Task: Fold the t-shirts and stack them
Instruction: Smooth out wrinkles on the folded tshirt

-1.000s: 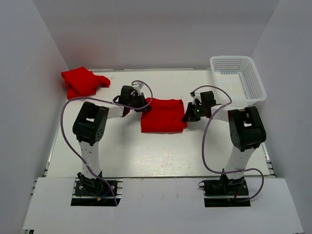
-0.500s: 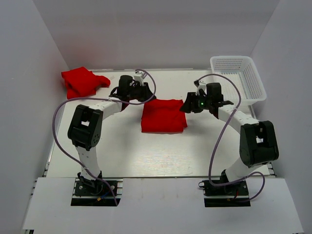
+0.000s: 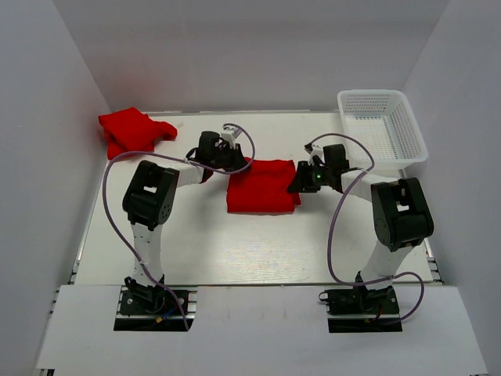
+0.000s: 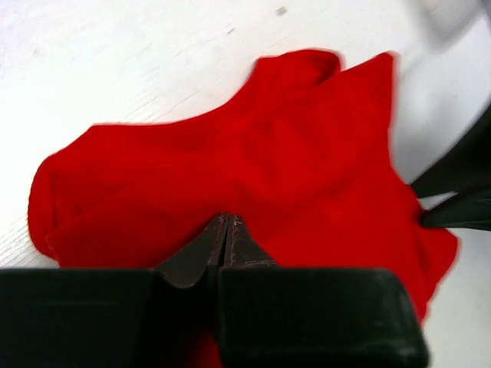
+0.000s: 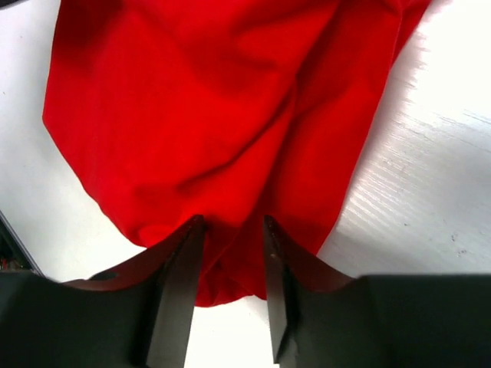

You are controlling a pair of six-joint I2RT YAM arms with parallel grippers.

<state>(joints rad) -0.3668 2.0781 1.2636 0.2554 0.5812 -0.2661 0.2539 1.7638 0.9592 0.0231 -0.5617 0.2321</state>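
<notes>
White table (image 3: pixel 235 251) holds a mesh basket (image 3: pixel 407 153) beside red t-shirts (image 3: pixel 262 186).

Both arms are drawn back from their far reach of half a second ago. The left hand (image 3: pixel 235 159) sits at the folded t-shirt's (image 3: pixel 262 186) far left corner, fingers pressed together, and the right hand (image 3: pixel 300 183) at its right edge, fingers slightly parted around cloth.

white mesh basket (image 3: pixel 383 125) | far right corner | on white table (image 3: pixel 235 243)
</notes>
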